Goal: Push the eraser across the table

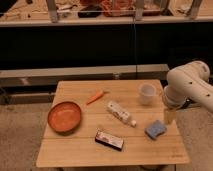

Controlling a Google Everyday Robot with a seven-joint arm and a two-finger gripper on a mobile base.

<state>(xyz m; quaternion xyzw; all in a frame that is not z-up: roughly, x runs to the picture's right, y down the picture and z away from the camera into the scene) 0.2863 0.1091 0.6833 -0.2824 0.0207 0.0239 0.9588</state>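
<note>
The eraser (109,139) lies flat near the front edge of the table (75,155), between the orange bowl (64,116) and the blue sponge (155,129) (a white tube (120,113) lies just behind it). The gripper (169,116) hangs at the table's right edge, just beyond the sponge and well apart from the eraser. Its jaws are spread and, as far as I can make out, holding nothing.

Eraser (109,140) front-centre on table (75,152); gripper (169,116) at right edge, beside sponge (155,129).

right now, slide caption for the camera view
Gripper open by the blue sponge; eraser lies untouched on the table.
</note>
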